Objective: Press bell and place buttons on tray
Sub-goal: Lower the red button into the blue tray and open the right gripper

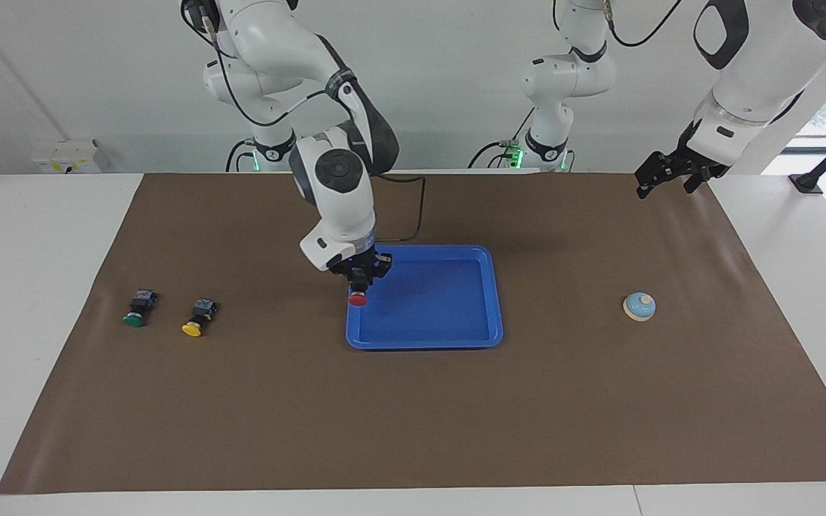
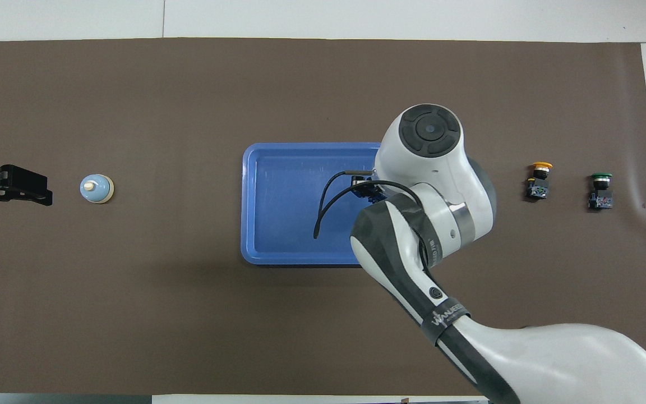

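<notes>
There are three small push buttons with black bodies: one with a red cap [image 1: 358, 300], one with a yellow cap [image 1: 198, 319] and one with a green cap [image 1: 138, 309]. There is one flat bright-blue plastic tray [image 1: 488, 301]. There is one little round light-blue bell [image 1: 639, 306]. There is one brown mat [image 1: 413, 416] on the worktop.

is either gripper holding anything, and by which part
The right gripper holds the red button by its black body, cap sideways, over the tray. The left gripper holds nothing.

"WANU…" lettering on right arm [image 2: 446, 322].
</notes>
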Controlling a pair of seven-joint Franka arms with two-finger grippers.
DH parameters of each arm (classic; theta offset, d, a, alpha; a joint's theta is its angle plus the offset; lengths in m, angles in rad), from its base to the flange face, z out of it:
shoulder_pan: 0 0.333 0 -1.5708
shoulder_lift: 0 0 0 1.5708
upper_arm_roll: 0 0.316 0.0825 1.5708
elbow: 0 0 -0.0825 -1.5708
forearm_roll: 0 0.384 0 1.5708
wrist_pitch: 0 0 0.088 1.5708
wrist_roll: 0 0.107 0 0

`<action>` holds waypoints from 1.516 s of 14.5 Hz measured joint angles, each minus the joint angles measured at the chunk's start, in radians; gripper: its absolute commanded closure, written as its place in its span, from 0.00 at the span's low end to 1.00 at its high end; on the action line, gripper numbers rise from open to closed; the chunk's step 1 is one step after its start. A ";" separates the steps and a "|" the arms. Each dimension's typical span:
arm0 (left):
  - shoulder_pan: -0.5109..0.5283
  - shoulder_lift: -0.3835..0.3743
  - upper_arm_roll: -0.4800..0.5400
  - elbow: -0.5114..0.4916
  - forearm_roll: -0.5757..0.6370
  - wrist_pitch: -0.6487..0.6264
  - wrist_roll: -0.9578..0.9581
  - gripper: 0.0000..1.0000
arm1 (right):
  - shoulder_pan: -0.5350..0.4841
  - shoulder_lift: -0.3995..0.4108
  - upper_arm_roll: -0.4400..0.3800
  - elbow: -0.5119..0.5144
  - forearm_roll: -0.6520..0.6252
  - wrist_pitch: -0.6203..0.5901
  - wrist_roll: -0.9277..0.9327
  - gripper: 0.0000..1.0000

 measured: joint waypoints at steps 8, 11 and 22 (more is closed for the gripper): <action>0.000 0.000 0.000 0.000 0.000 0.000 0.000 0.00 | 0.056 0.018 -0.011 -0.111 0.001 0.147 -0.007 1.00; 0.000 0.000 0.000 0.000 0.000 0.000 0.000 0.00 | 0.047 0.018 -0.013 -0.147 0.001 0.194 -0.007 1.00; 0.000 0.000 0.000 0.000 0.000 0.000 0.000 0.00 | -0.031 -0.019 -0.022 -0.108 0.001 0.090 -0.006 0.00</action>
